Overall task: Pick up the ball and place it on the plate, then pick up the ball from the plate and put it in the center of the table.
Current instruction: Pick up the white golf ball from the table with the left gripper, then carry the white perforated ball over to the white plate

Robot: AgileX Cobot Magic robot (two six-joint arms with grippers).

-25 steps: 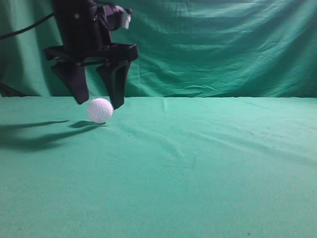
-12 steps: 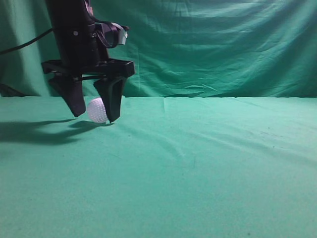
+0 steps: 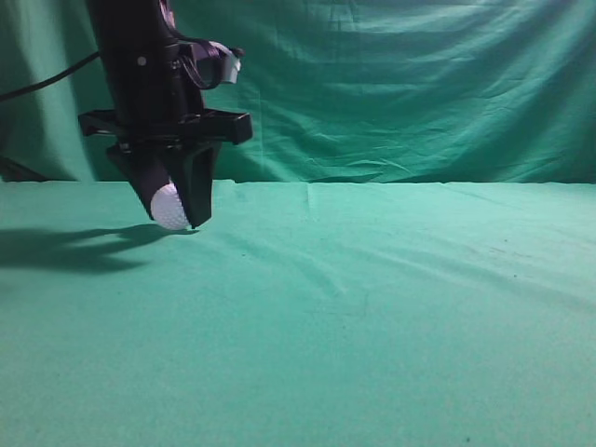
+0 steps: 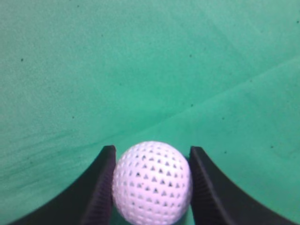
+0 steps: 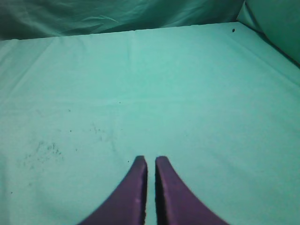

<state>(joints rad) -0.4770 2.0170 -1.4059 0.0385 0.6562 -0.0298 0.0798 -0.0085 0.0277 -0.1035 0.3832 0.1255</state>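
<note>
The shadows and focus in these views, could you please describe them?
Exterior view: the left gripper casts long dark shadows leftward over the green cloth. Left wrist view: the perforated white ball is sharp enough to show its holes. Right wrist view: the right gripper looks soft and purplish.

Green cloth covers the table — wrinkled, with faint dark specks.

Bench cover: green cloth, spread over the whole bench, with shallow creases and one fold line running back toward the rear edge.
Backdrop: green fabric hung behind the bench, wrinkled, darker than the cover.
Cable: black, crossing the backdrop at upper left.
Specks: small dark flecks scattered on the cover, right wrist view.
</note>
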